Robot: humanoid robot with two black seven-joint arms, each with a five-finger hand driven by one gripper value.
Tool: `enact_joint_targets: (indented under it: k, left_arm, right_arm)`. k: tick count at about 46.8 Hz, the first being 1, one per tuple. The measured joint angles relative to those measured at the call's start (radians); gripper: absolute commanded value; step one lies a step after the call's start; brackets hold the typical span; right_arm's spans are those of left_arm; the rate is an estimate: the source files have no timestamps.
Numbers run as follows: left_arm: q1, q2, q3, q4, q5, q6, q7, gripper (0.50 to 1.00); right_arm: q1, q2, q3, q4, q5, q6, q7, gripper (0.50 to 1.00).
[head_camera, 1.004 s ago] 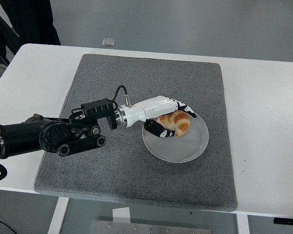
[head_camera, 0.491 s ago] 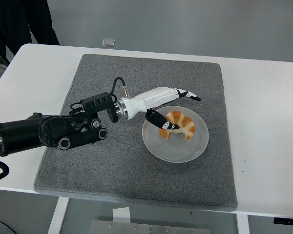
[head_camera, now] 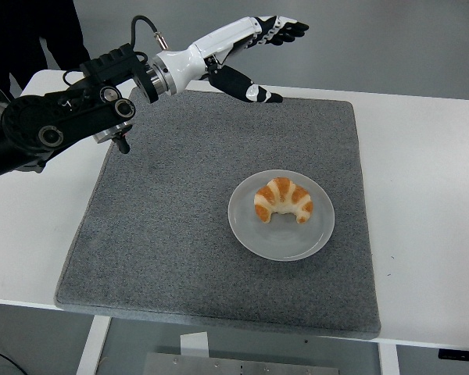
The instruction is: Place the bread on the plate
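Bread [head_camera: 283, 201] sits on the plate [head_camera: 250, 226], mid grey mat [head_camera: 164, 234] on the white desk [head_camera: 422, 195]. My left hand [head_camera: 254, 55] hangs empty, fingers spread, over the mat's far edge, well clear.

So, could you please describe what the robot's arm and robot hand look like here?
The left arm is black with round joint caps, and a black cable loops at the wrist. The robot hand has a white shell and black fingers with small white markings.
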Motion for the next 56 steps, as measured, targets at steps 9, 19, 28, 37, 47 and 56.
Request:
enact_joint_targets:
  k: [9, 19, 28, 37, 47, 56]
  left_arm:
    - [-0.004, 0.051, 0.0, 0.0, -0.154, -0.029, 0.0, 0.964]
    - [-0.008, 0.135, -0.046, 0.012, -0.361, -0.1, 0.004, 0.964]
    - [-0.009, 0.209, -0.05, 0.062, -0.579, -0.192, 0.006, 0.975]
    - [0.009, 0.247, -0.051, 0.122, -0.723, -0.253, 0.009, 0.979]
    - [0.048, 0.248, -0.044, 0.16, -0.802, -0.269, 0.016, 0.979]
    - [0.078, 0.243, -0.042, 0.169, -0.844, -0.27, 0.072, 0.979]
  right_arm:
    - [0.0, 0.0, 0.0, 0.0, 0.0, 0.0, 0.0, 0.952]
    - [0.0, 0.0, 0.0, 0.0, 0.0, 0.0, 0.0, 0.952]
    - [0.0, 0.0, 0.0, 0.0, 0.0, 0.0, 0.0, 0.952]
    - [0.0, 0.0, 0.001, 0.0, 0.0, 0.0, 0.0, 0.952]
    - [0.0, 0.0, 0.001, 0.0, 0.0, 0.0, 0.0, 0.952]
    - [0.0, 0.0, 0.0, 0.0, 0.0, 0.0, 0.0, 0.952]
